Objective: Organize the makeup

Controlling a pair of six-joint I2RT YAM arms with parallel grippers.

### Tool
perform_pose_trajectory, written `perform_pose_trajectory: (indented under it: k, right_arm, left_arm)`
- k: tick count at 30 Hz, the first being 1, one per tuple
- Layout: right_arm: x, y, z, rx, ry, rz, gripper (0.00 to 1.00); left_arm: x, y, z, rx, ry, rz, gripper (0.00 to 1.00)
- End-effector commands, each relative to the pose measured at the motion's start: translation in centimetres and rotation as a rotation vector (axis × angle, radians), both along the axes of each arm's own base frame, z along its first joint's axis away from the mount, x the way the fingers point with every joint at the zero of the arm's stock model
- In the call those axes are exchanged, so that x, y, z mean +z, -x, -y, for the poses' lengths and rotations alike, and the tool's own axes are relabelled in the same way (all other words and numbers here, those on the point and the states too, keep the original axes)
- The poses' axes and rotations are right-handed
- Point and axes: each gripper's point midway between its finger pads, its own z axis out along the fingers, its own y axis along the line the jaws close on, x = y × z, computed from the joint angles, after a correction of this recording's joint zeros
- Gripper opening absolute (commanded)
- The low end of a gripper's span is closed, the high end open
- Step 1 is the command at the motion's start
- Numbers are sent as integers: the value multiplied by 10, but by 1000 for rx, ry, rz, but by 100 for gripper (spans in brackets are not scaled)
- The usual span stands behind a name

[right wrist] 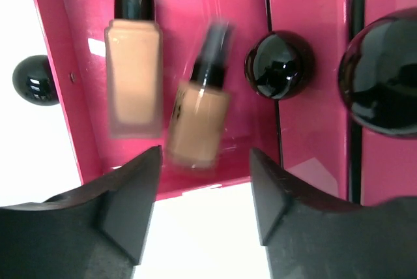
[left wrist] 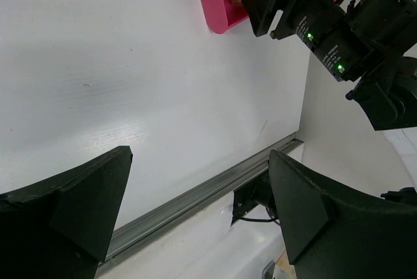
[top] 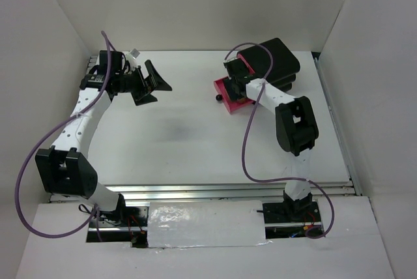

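Two tan bottles with black caps lie in the open pink drawer (right wrist: 62, 83). The left bottle (right wrist: 133, 77) is sharp and lies straight. The right bottle (right wrist: 199, 119) is blurred and tilted, its base just beyond my right gripper's fingertips. My right gripper (right wrist: 205, 161) is open above the drawer's front edge, with neither finger touching a bottle. In the top view the right gripper (top: 238, 80) hovers over the drawer (top: 225, 96). My left gripper (top: 155, 83) is wide open at the far left, holding nothing. The sachets and compacts are out of view.
The black box (top: 277, 60) with pink drawer fronts stands at the back right. Round black knobs (right wrist: 280, 64) sit on its fronts, and one (right wrist: 34, 81) on the open drawer. A metal rail (top: 234, 191) runs along the table's near edge.
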Motion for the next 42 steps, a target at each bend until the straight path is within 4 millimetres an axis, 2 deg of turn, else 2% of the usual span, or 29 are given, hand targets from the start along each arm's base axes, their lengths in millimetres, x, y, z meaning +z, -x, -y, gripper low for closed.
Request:
perform_pose_trajectory:
  k: [1,4,6,7,8,9,10,12,13,14,15,16,17,18,19,20,21,23,25,26,28,35,42]
  right_arm:
    - [43,-17,-4,-18,-54,106,68]
    - [51,-18,-6,-20,-67,123,76]
    - [56,-16,-6,-30,-75,125,75]
    - [67,-15,-9,-26,-97,139,74]
    - [73,-12,-16,-18,-133,144,73]
    - [80,-6,-32,13,-157,156,71]
    - [97,1,-43,41,-190,182,64]
    - [106,20,-78,140,-250,185,55]
    - [106,27,-96,202,-291,159,43]
    - [103,33,-105,228,-302,131,35]
    - [88,37,-114,250,-296,85,21]
    - [90,38,-128,275,-299,78,5]
    - [79,42,-129,272,-263,39,5]
    - [54,41,-129,263,-212,-8,5]
    - [58,36,-137,262,-190,4,9]
    - [46,39,-133,246,-144,-34,11]
    - [30,33,-126,212,-94,-45,12]
    - [17,28,-119,170,-41,-40,14]
    - [11,24,-115,149,0,-53,15]
    - [-3,21,-110,136,46,-68,15]
    - [-12,17,-108,125,81,-65,15]
    - [-32,9,-75,44,248,-30,14]
    - [-38,-3,-30,-78,365,13,13]
  left_arm:
    - [10,0,1,-32,7,57,99]
    - [6,0,3,-40,16,48,99]
    - [4,0,4,-44,21,42,99]
    - [4,0,3,-43,19,43,99]
    - [5,0,3,-41,20,47,99]
    - [4,0,2,-36,14,45,99]
    - [5,0,1,-31,11,49,99]
    - [1,-2,-1,-13,0,45,99]
    - [-2,-2,-2,-4,-6,36,99]
    - [-5,-3,-4,11,-13,26,99]
    - [-9,-4,-4,18,-12,10,99]
    - [-11,-4,-5,23,-14,3,99]
    - [-14,-2,-5,27,-18,-16,100]
    - [-19,-4,-8,39,-32,-28,99]
    - [-21,-3,-9,42,-43,-35,99]
    - [-24,-3,-11,47,-53,-42,99]
    - [-28,-2,-15,59,-78,-48,99]
    - [-32,-1,-21,82,-109,-54,99]
    - [-40,-1,-28,117,-151,-73,99]
    - [-46,0,-30,125,-161,-93,99]
    - [-53,-1,-30,120,-167,-109,99]
    - [-63,-1,-29,102,-169,-121,99]
    - [-72,-4,-27,77,-169,-139,99]
